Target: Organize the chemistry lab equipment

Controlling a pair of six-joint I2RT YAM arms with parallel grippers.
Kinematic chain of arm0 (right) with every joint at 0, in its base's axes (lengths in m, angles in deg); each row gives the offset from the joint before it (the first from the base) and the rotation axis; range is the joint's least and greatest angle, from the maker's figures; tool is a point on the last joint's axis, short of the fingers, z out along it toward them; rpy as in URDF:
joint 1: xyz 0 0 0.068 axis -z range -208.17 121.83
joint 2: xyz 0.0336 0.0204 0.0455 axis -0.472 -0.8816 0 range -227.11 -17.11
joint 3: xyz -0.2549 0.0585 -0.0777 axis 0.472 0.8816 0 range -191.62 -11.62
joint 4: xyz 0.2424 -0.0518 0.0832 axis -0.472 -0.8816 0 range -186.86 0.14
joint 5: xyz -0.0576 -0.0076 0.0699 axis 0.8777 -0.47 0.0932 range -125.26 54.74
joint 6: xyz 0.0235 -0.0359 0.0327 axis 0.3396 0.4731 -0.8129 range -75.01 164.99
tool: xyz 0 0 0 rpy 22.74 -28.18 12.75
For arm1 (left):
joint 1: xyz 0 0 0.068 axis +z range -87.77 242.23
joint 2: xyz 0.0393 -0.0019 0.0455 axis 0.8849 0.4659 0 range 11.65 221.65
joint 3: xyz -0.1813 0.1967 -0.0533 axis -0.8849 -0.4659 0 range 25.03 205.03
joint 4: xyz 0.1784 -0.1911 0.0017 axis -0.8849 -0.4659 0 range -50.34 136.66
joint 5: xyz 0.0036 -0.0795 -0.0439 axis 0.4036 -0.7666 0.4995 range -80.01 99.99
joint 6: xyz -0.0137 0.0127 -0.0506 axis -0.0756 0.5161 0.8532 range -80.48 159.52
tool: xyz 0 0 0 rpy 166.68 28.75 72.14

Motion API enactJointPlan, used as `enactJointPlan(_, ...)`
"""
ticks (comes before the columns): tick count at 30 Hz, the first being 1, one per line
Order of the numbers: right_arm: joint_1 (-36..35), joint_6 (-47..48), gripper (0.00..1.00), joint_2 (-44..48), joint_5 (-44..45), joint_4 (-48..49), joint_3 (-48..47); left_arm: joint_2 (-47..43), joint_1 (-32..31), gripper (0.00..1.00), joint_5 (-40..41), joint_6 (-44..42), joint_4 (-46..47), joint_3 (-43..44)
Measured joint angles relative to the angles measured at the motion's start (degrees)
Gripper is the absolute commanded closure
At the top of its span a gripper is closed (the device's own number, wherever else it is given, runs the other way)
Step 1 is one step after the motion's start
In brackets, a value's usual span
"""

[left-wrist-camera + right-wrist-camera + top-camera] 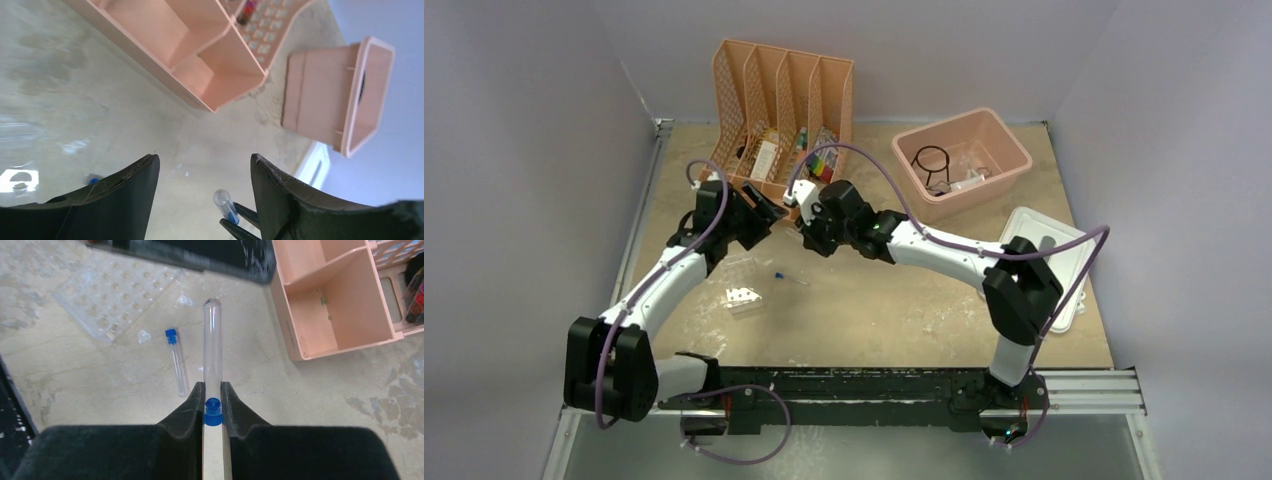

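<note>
Blue plastic cap, clear round-tipped barrel: the blue-capped clear tube [212, 340] is pinched at its cap end between the matte black fingers of the right gripper [213, 390], its closed tip pointing away from the wrist. On the mottled beige table [90, 390] just to its left lies a second tube [176, 360], the same slim shape, cap turned away from me. Past that I see the tube rack [115, 295], a flat translucent block dimpled with rows of round wells. I cannot tell whether any well is filled.

From above, the left gripper [769, 215] faces the right one from close by, jaws spread wide with nothing clamped between them. The held tube shows in its wrist view only as a small clear end beside one finger.

Farther back stands the peach file organizer [784, 90], with lattice walls and four slots. Its tall slots hold a pale boxy item and some bright coloured pieces that I cannot identify. To its right, the pink tub [1009, 150] holds the black wire ring [932, 160] with its stem, plus clear bits too small to name. Nearer than the tub, the white lid [1036, 222] lies flat on the table, partly covered by the right arm's elbow and cable.
</note>
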State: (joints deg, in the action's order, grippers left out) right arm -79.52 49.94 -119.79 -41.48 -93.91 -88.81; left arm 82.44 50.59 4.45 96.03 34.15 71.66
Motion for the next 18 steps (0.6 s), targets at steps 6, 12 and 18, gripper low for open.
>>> enactJointPlan(6, 2.8, -2.9, 0.93, 1.0, -5.5, 2.7, 2.2, 2.9, 0.0, 0.51, -11.6, 6.3, 12.1, -5.1)
enactJointPlan(12, 5.8, -5.1, 0.93, 1.0, -8.1, 4.1, 2.4, 5.2, 0.0, 0.63, -17.5, 9.5, 17.7, -6.1)
enactJointPlan(18, 6.5, -5.4, 0.93, 1.0, -9.2, 4.2, 2.4, 7.4, 0.0, 0.75, -20.5, 10.0, 19.9, -6.0)
